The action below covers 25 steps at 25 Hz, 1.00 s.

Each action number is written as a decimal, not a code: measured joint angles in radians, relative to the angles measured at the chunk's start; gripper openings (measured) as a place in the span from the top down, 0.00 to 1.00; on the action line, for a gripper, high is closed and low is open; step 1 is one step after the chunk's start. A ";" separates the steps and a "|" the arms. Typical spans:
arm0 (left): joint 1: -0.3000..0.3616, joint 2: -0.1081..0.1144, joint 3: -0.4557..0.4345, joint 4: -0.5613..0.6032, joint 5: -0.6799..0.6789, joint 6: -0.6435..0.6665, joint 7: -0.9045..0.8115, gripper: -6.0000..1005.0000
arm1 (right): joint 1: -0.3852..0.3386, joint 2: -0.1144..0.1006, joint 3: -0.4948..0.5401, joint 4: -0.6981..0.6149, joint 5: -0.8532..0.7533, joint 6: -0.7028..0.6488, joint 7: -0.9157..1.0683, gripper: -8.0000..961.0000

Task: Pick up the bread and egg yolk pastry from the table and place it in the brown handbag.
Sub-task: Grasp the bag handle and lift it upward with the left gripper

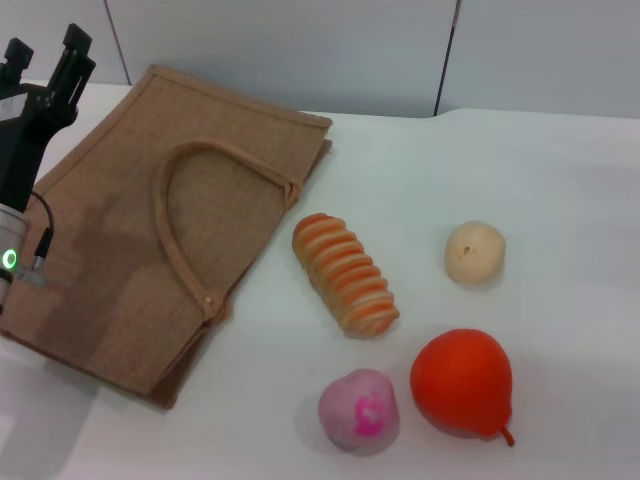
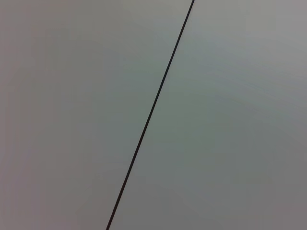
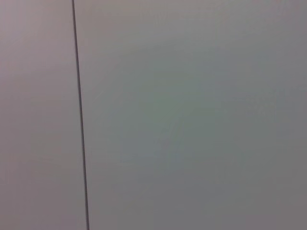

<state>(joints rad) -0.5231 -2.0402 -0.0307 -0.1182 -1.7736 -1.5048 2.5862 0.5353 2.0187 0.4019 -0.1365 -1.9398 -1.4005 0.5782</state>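
The bread (image 1: 345, 273), a spiral-ridged loaf striped orange-brown and cream, lies on the white table (image 1: 560, 200) just right of the brown handbag (image 1: 120, 240). The handbag lies flat at the left with its loop handle (image 1: 180, 230) on top. The egg yolk pastry (image 1: 474, 252), a pale beige ball, sits right of the bread. My left gripper (image 1: 45, 55) is raised at the far left above the bag's far left corner, open and empty, well away from the bread. My right gripper is out of view. Both wrist views show only grey wall panels.
A red-orange pear (image 1: 462, 383) sits in front of the pastry and a pink ball with a magenta mark (image 1: 360, 410) sits in front of the bread. A grey panelled wall (image 1: 300, 50) runs behind the table.
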 joint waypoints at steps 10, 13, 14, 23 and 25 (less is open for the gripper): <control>0.000 0.000 0.000 0.000 -0.003 0.000 0.000 0.13 | -0.001 0.000 0.003 0.000 0.004 0.000 0.000 0.08; -0.001 0.001 0.000 0.000 0.000 0.007 -0.005 0.13 | -0.001 0.000 0.003 0.000 0.004 0.000 0.000 0.08; -0.002 0.002 0.001 0.000 0.001 0.011 -0.012 0.13 | -0.001 0.000 0.003 0.000 0.003 0.000 0.000 0.08; -0.009 0.013 0.139 0.118 0.005 0.026 -0.313 0.13 | -0.004 -0.003 0.000 -0.001 0.001 0.002 0.000 0.08; -0.011 0.013 0.195 0.175 0.005 0.050 -0.427 0.13 | -0.004 -0.003 0.000 -0.004 -0.001 0.002 0.000 0.08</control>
<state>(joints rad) -0.5337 -2.0275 0.1639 0.0569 -1.7683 -1.4544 2.1592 0.5313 2.0159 0.4016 -0.1401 -1.9405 -1.3989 0.5782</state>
